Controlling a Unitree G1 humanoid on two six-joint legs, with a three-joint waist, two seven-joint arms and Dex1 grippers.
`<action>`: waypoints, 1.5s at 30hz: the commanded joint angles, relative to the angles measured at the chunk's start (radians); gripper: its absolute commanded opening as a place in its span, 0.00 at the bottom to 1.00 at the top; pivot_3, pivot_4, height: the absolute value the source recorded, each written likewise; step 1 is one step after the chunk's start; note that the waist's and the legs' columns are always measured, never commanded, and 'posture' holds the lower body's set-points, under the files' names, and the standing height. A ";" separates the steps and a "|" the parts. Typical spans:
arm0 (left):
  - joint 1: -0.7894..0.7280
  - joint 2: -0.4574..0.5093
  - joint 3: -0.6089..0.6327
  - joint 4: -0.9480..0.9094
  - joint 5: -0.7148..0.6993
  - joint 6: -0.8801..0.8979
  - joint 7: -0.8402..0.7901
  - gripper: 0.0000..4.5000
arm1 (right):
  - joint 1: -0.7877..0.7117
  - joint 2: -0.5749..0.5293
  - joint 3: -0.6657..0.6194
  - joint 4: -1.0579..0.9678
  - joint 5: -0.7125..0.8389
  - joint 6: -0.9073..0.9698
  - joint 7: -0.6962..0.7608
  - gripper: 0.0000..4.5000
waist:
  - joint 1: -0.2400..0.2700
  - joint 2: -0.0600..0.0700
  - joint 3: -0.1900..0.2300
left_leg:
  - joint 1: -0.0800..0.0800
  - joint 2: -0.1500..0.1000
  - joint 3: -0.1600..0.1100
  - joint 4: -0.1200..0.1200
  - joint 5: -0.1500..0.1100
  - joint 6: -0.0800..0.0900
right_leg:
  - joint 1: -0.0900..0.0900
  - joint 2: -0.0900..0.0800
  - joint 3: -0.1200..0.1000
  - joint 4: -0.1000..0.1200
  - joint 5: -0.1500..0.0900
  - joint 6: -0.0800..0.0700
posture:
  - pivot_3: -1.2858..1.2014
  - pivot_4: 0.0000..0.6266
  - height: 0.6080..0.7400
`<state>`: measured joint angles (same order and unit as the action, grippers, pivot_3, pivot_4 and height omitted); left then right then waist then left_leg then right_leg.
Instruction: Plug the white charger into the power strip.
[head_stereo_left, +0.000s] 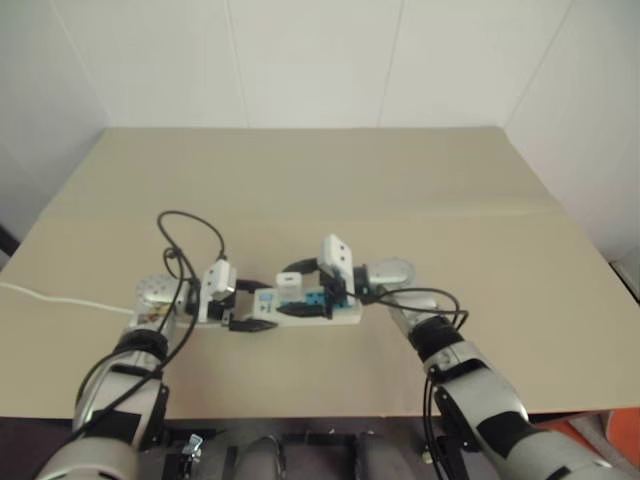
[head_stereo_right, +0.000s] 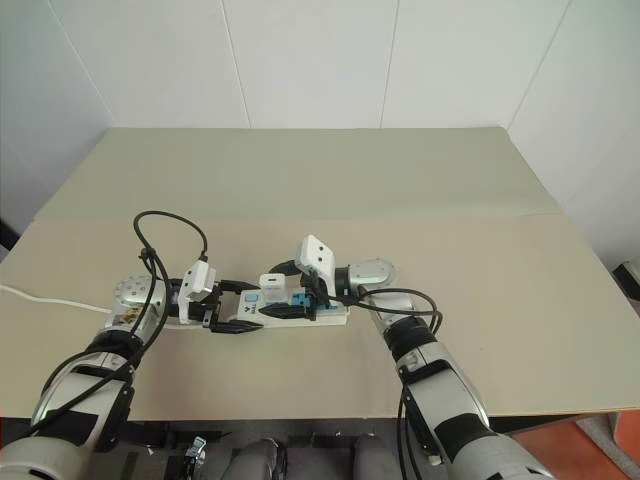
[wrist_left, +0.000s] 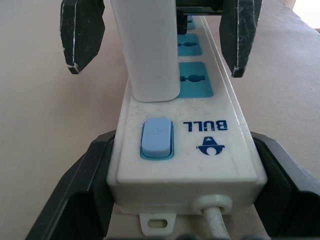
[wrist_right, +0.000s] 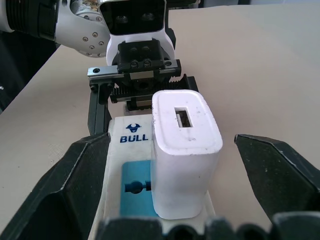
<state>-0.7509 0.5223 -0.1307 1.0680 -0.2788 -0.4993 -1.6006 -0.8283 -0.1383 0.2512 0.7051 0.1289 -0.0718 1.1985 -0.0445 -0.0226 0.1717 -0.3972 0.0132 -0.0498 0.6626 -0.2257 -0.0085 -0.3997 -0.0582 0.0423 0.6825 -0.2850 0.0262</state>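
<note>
The power strip (wrist_left: 210, 150) lies on the tan table, a long white bar with blue sockets and a blue switch. The white charger (wrist_right: 184, 150) stands upright in the socket nearest the switch. My left gripper (wrist_left: 180, 137) is shut on the strip's switch end, one black finger (wrist_left: 75, 195) against each side. My right gripper (wrist_right: 170, 140) is open around the charger, its fingers (wrist_right: 75, 185) well apart from it on both sides. From the head, both grippers meet over the strip (head_stereo_right: 335, 313) from opposite ends.
The strip's white cord (head_stereo_right: 40, 298) trails off to the table's left edge. Black cables (head_stereo_right: 165, 225) loop above my left wrist. The tan table (head_stereo_right: 400, 190) stretches back to a white wall.
</note>
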 joint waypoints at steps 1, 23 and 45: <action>0.006 0.004 0.000 -0.003 0.009 -0.007 -0.014 0.74 | 0.021 -0.016 0.004 0.026 -0.018 0.010 0.011 1.00 | 0.000 0.000 0.000 | 0.000 0.000 0.000 0.000 0.000 0.000 | 0.000 0.000 0.000 0.000 0.000 0.000 | 0.52 0.24 1.00; 0.262 0.509 0.096 -0.539 -0.395 0.282 -0.014 0.99 | 0.201 -0.535 -0.233 -0.568 0.161 0.171 0.166 1.00 | 0.001 0.002 0.005 | -0.007 0.001 -0.002 -0.002 0.000 0.000 | -0.006 -0.001 0.001 -0.004 0.000 0.000 | 0.52 0.24 1.00; 0.477 0.637 0.257 -0.588 -0.400 0.284 -0.014 0.99 | 0.447 -0.895 -0.391 -0.674 0.239 0.169 0.244 1.00 | 0.003 0.005 0.008 | -0.007 0.002 0.004 -0.003 0.000 0.000 | -0.005 -0.001 0.001 -0.007 -0.001 -0.001 | 0.52 0.24 1.00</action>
<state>-0.2698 1.1549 0.0889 0.4955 -0.6852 -0.2151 -1.6113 -0.3791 -1.0243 -0.1145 0.0530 0.3632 0.1170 1.4500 -0.0415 -0.0181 0.1794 -0.4039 0.0150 -0.0459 0.6593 -0.2261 -0.0081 -0.4043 -0.0588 0.0431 0.6753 -0.2856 0.0257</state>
